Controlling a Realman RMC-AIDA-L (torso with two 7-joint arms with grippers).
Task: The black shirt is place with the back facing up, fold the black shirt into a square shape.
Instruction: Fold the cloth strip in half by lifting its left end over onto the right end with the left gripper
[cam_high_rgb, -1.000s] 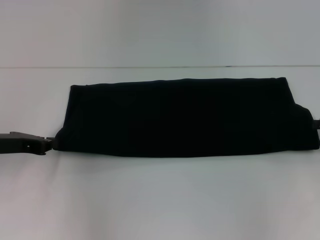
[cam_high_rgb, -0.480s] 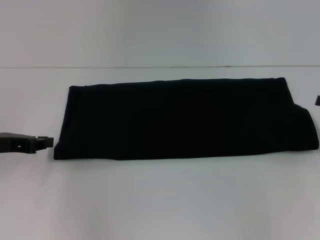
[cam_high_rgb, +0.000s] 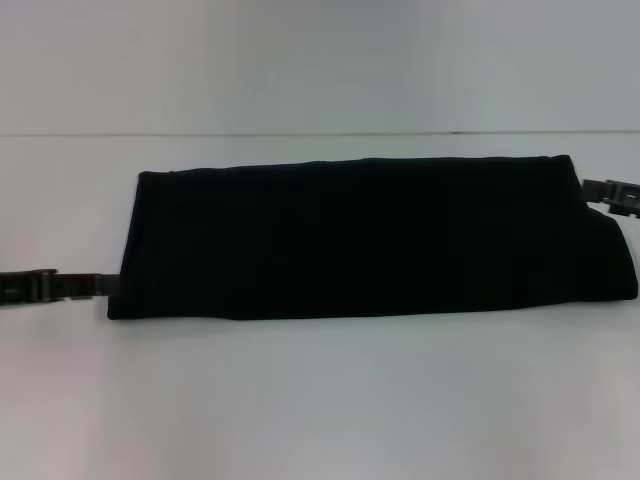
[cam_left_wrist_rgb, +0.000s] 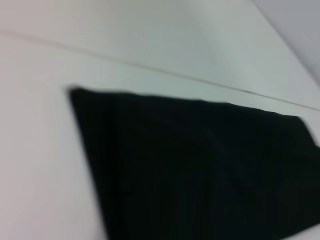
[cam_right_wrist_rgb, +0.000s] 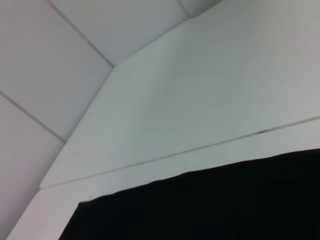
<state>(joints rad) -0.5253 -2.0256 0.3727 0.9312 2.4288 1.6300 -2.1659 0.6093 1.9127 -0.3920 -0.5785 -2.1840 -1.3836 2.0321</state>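
The black shirt (cam_high_rgb: 370, 240) lies on the white table (cam_high_rgb: 320, 400), folded into a long flat band that runs left to right. No lettering shows. My left gripper (cam_high_rgb: 100, 285) is low at the band's left end, near its front corner, and reaches up to the cloth edge. My right gripper (cam_high_rgb: 600, 191) is at the band's right end, near its far corner. The shirt also fills the lower part of the left wrist view (cam_left_wrist_rgb: 200, 170) and the lower part of the right wrist view (cam_right_wrist_rgb: 225, 200). Neither wrist view shows fingers.
A thin seam (cam_high_rgb: 300, 134) crosses the white surface behind the shirt. Bare white table lies in front of the shirt and behind it. Pale wall panels (cam_right_wrist_rgb: 50, 60) stand beyond the table.
My left gripper drew back from the shirt's left end, then came in again and now looks thinner. My right gripper left the right end and now shows higher, at the far right corner. The shirt's front edge has flattened.
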